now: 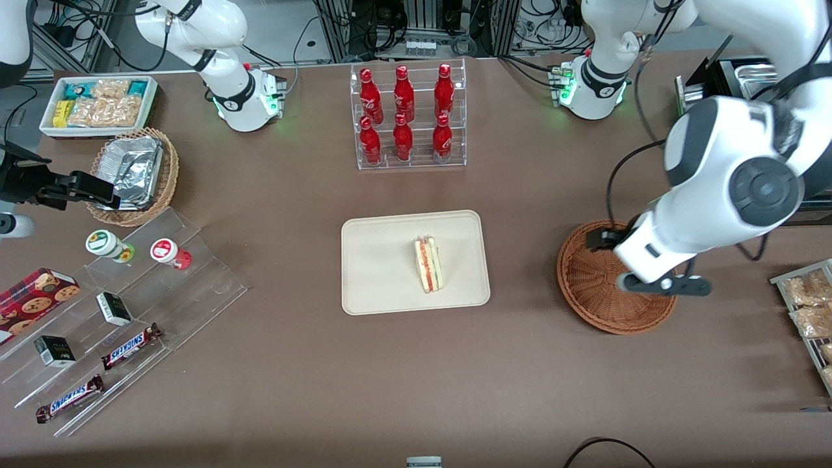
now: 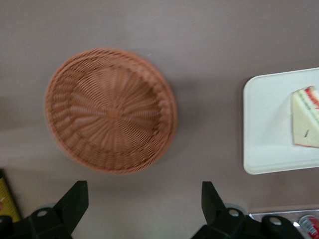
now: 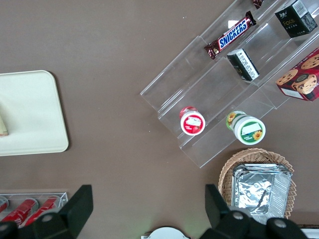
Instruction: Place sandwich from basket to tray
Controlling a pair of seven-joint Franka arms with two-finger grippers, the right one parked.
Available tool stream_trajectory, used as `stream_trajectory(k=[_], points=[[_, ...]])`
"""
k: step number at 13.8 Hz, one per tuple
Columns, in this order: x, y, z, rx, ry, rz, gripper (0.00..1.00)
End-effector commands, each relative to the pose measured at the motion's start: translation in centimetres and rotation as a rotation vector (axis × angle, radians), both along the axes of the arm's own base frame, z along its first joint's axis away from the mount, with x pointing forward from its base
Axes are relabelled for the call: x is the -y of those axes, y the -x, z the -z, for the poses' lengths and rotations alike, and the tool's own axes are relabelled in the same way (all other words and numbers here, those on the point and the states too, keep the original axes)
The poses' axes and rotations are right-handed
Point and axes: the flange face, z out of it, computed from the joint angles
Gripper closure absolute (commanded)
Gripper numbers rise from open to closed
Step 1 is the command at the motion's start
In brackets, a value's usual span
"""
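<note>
The sandwich (image 1: pixel 429 263) (image 2: pixel 306 117) lies on the cream tray (image 1: pixel 383 260) (image 2: pixel 266 124) in the middle of the table, its red and green filling edge showing. The dark wicker basket (image 1: pixel 588 279) (image 2: pixel 110 110) stands beside the tray toward the working arm's end, and nothing lies in it. My gripper (image 2: pixel 143 185) (image 1: pixel 660 285) hangs above the basket's rim, high over the table, open, with only bare table showing between its fingers. The arm hides part of the basket in the front view.
A clear rack of red bottles (image 1: pixel 408 117) stands farther from the front camera than the tray. Toward the parked arm's end are a stepped acrylic shelf with snacks (image 1: pixel 123 312), a tan basket of foil containers (image 1: pixel 133 175) and a white bin (image 1: pixel 97 104). A wire rack of packets (image 1: pixel 806 312) is near the basket.
</note>
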Motion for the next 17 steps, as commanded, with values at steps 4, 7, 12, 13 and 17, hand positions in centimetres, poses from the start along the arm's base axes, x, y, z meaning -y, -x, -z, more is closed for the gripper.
stream_trajectory(k=[4,7,12,13,17], points=[[-8.8,4.0,-3.9,-0.014,0.009,0.026,0.00],[-9.8,5.0,-5.0,-0.035,0.033,0.012,0.00],[-10.5,6.2,-7.3,-0.059,0.026,0.005,0.00],[-10.5,6.5,-8.1,-0.059,0.020,-0.004,0.00],[-12.4,8.9,-10.3,-0.080,0.016,-0.043,0.00]])
